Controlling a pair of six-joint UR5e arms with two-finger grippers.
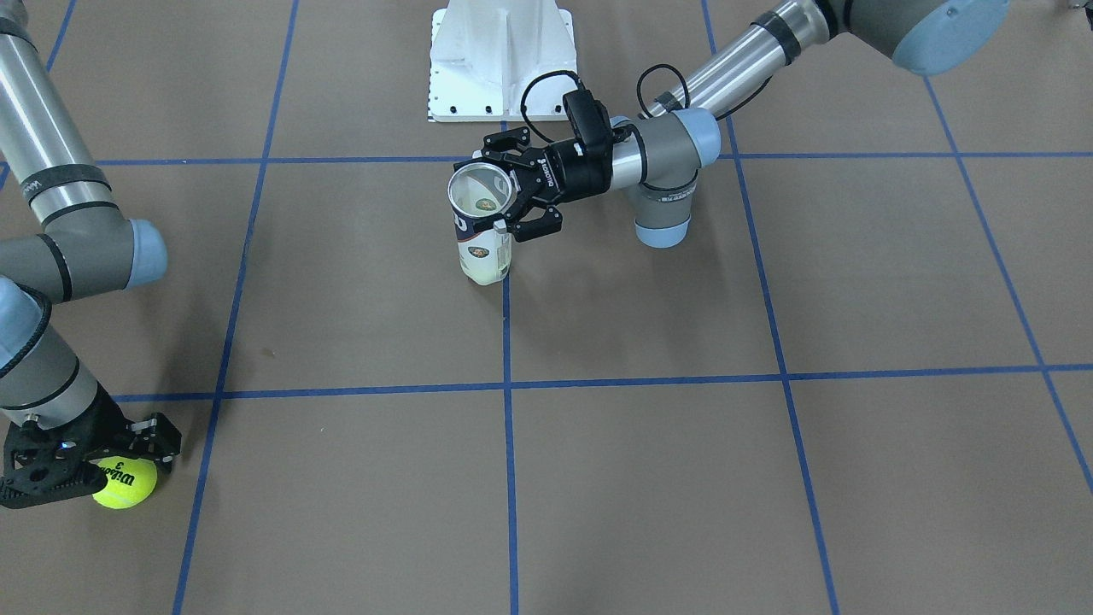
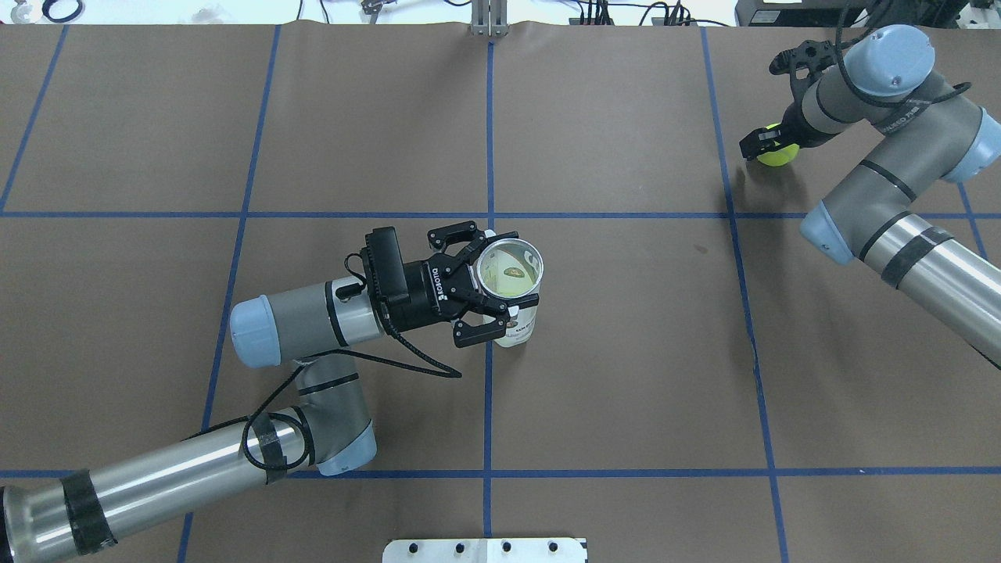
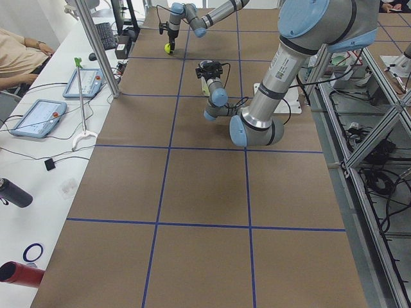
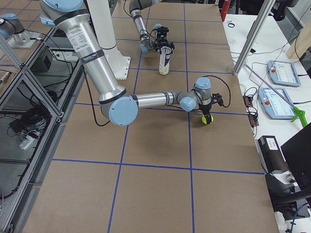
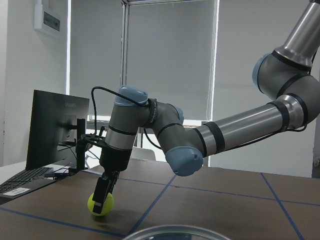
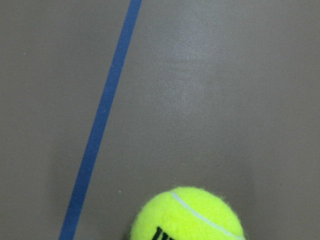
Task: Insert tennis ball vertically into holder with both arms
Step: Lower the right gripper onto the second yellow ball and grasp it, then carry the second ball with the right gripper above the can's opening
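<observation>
On the table (image 1: pixel 598 478), tennis ball (image 1: pixel 128 487) between right hand's (image 1: pixel 109 472) fingers

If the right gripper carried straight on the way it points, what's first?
The right gripper points straight down, jaws astride the tennis ball, so it would probably meet the table beside the ball first; the gap is unclear.

Your tennis ball (image 6: pixel 187 215) cut off at the right wrist view's bottom edge, holder (image 5: pixel 175 232) showing you only its rim in the left wrist view, ball half hidden under the right arm (image 2: pixel 829 117) from overhead
</observation>
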